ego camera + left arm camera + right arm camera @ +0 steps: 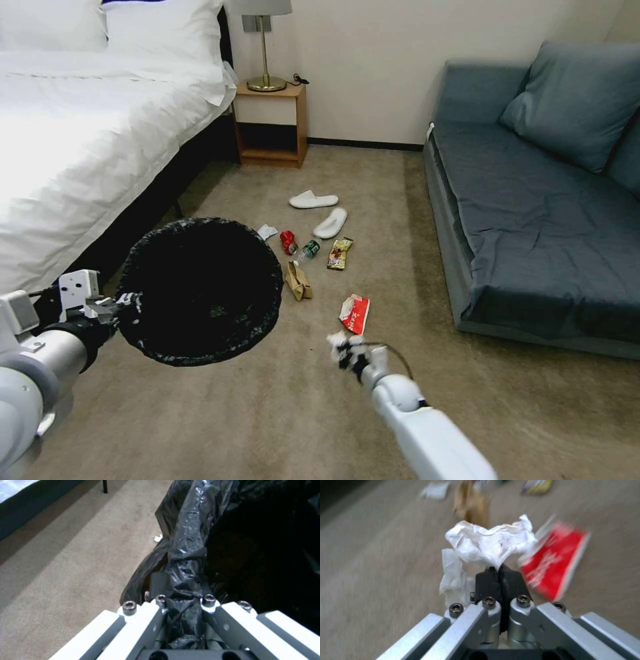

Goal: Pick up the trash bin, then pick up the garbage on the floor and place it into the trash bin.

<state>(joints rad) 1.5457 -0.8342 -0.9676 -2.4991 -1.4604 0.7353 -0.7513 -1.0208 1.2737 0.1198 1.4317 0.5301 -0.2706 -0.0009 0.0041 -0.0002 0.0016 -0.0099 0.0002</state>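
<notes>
Trash bin [203, 293]: round, lined with a crinkled black plastic bag that folds over the rim, mouth tilted toward the camera, held off the carpet [280, 413] at the robot's left, just beside the bed [87, 133]. Left pincer [123, 303]: clamped on the bin's near rim, bag plastic bunched between its fingers [160, 605] in the left wrist view. Right pincer [500, 573]: black pads pressed together on a crumpled white tissue [490, 543], which flares out above the fingertips, raised over the carpet in the middle foreground of the head view. Red-white wrapper [355, 313]: flat on the carpet just beyond the right pincer. Brown paper bag [299, 281]: lying farther out, between the bin and the wrapper. Red can [289, 242], small green bottle [309, 251], gold-brown snack wrapper [339, 253]: in a loose row beyond the bag (can and bottle nearly touching). Second white tissue [267, 231]: close to the bin's far rim. Two white slippers [313, 199]: farthest out, soles down, near each other. Edges: bed along the left, blue sofa [533, 220] along the right, nightstand [271, 123] with a lamp against the far wall. Open room: the carpet strip between bed and sofa, bare in the foreground around the right arm and to the sofa side of the litter.
</notes>
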